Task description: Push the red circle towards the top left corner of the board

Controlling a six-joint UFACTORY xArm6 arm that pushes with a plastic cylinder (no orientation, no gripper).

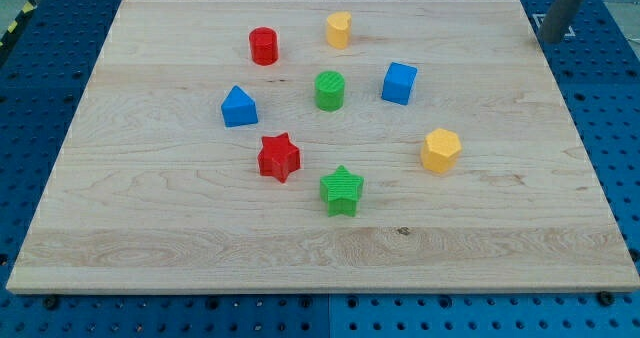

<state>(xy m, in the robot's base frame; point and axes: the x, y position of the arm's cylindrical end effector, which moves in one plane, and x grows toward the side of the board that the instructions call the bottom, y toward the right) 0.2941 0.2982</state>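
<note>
The red circle [264, 46] stands on the wooden board [150, 208] in the upper middle-left part, some way right of the board's top left corner. The dark rod comes in at the view's top right, and my tip [551, 41] sits just off the board's top right corner. It is far to the right of the red circle and touches no block.
A yellow block [339, 29] stands right of the red circle. A green circle [330, 90], blue cube [399, 83] and blue triangular block [239, 107] lie below it. Lower down are a red star [279, 157], green star [342, 190] and yellow hexagon [440, 150].
</note>
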